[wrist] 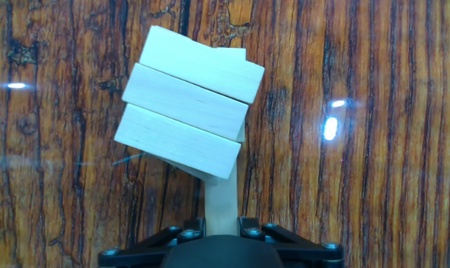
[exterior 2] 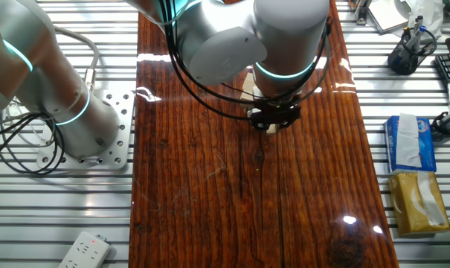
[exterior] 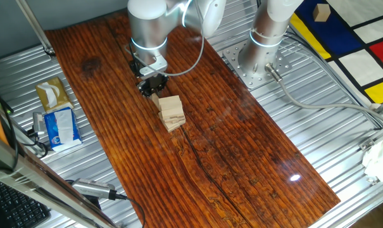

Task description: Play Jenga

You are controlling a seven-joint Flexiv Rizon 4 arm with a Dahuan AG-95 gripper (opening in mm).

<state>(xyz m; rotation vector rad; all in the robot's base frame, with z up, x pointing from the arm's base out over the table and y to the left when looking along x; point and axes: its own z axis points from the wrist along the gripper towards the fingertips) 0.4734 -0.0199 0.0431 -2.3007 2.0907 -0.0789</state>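
The Jenga tower stands on the dark wooden table, a little left of its middle. From above, the hand view shows its top layer of three pale blocks lying askew. One thin block sticks out from under that layer, and my gripper is shut on its outer end. In one fixed view my gripper sits low, just behind and left of the tower. In the other fixed view my gripper and arm hide most of the tower.
A blue-and-white tissue packet and a yellow tissue box lie off the wooden board's left side. The arm's base is bolted beside the board's far right. A lone wooden cube rests on the coloured mat.
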